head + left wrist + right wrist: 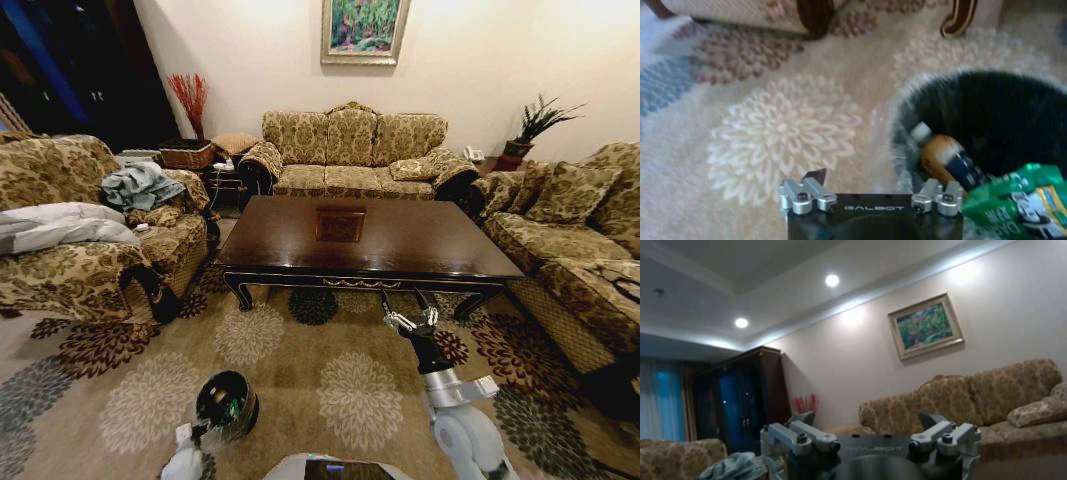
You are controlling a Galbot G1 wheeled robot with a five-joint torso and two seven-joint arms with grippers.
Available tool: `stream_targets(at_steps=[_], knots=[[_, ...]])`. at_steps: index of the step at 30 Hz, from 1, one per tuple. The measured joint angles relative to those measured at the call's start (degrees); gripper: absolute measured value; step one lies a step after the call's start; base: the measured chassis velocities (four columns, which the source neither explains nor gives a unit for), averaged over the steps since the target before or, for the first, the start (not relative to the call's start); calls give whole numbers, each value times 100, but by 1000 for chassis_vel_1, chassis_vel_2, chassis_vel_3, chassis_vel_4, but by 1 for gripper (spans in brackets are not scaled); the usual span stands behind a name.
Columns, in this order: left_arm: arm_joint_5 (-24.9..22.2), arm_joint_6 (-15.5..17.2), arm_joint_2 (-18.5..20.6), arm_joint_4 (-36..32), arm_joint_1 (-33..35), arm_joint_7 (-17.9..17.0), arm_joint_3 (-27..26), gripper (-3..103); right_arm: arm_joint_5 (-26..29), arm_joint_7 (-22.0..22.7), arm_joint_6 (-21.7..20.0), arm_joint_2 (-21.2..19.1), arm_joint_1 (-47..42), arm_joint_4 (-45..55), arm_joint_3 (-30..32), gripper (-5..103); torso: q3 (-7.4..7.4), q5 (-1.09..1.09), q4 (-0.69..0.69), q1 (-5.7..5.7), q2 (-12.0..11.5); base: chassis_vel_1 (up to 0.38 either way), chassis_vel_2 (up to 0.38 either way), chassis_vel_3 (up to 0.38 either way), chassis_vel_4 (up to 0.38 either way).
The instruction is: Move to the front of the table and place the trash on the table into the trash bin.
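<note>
1. The bin is sitting on the patterned rug at about 7 o'clock from the table, close in front of the robot. It is round and black, with a clear liner frilling around its rim.
2. Inside the bin, a tan bottle with a white cap and a dark label is lying on its side. A green wrapper with white print is lying at the bin's edge, at 4 o'clock from the bottle and just beside it. I cannot make out the other trash.
3. The table is standing at 12 o'clock, glossy dark brown with gold trim along its apron, curved legs and a square inlay at its centre. Its top is showing nothing but reflections.
4. The left gripper is hanging over the rug at 8 o'clock from the bin, just beside its rim. Its jaws are standing wide apart, holding nothing.
5. The right gripper is reaching up at the table's near edge, at 5 o'clock from the inlay. From its wrist the gripper is pointing toward the sofa and the painting, jaws wide apart and gripping nothing.
6. A wicker basket is sitting at 10 o'clock, beyond the left sofa; I cannot tell its contents.
</note>
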Motion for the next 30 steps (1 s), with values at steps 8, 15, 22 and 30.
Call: stream_targets(at_steps=[8, 15, 22, 30], knots=[[-546, 59, -191, -1885, 1084, -105, -217, 100, 35, -63, 25, 9, 179, 5, -159, 100, 0, 2, -2, 0, 0, 0, 0, 0, 0], [-680, 32, -715, -3214, 1879, -604, -751, 100, 22, -45, -66, 73, 242, 190, -144, 100, 0, 0, 0, 0, 0, 0, 0, 0, 0], [-972, -262, -1322, -5675, 2673, -327, -946, 100, 13, -41, -97, 35, 40, 378, -110, 100, 0, 2, -2, -1, 1, 0, 0, 0, 0], [-1656, 225, -1476, -7691, 2881, 35, -643, 100, -79, -111, -111, -35, -84, 505, -186, 100, 0, 0, -3, 0, 0, 0, 0, 0, 0]])
